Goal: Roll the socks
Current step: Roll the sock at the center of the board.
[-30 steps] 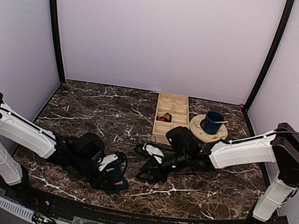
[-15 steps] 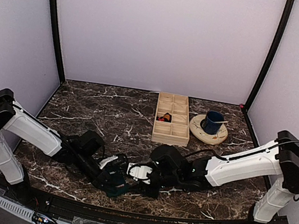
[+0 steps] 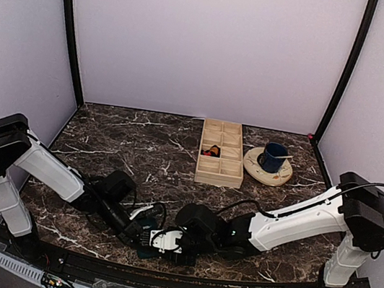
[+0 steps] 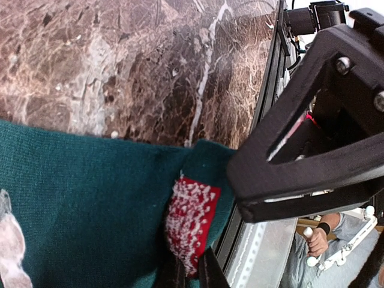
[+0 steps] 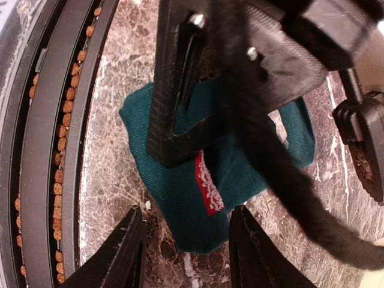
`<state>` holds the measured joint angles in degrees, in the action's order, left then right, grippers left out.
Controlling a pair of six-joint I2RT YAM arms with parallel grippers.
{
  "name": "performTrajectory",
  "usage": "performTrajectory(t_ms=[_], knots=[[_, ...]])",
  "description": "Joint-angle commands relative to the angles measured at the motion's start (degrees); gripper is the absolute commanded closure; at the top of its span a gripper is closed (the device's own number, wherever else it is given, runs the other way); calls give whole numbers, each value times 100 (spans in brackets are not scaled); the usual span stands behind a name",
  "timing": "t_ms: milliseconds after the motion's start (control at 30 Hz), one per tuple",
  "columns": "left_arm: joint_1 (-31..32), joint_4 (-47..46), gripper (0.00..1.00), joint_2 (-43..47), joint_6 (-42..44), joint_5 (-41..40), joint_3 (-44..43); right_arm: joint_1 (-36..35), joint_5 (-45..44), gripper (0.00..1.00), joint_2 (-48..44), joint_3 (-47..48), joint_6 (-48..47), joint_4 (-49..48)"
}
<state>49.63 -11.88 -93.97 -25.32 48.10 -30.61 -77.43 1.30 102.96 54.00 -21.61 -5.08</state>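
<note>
While the left gripper [image 4: 191, 275] is clamping the teal sock [image 5: 174, 210] at its red patch [image 4: 192, 216], the right gripper [image 5: 187, 249] is hovering with fingers spread, the sock lying just ahead of and between its fingertips, long axis seemingly running finger to finger.

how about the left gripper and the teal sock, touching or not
Touching. The left wrist view shows the left gripper pinched shut on the teal sock, right at a red patch.
</note>
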Motion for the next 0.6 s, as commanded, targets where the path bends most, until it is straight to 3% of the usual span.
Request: performTrajectory(t_ms=[0,300,567], knots=[[-41,-30,100,-81,-48,238,-4,-96,-208,58,170,135,-230,-3],[-41,-156,100,-234,-80,424,-13,-108,-229,65,317,83,-311,-91],[-41,-174,100,-304,-70,500,-39,-107,-52,77,484,221,-403,58]])
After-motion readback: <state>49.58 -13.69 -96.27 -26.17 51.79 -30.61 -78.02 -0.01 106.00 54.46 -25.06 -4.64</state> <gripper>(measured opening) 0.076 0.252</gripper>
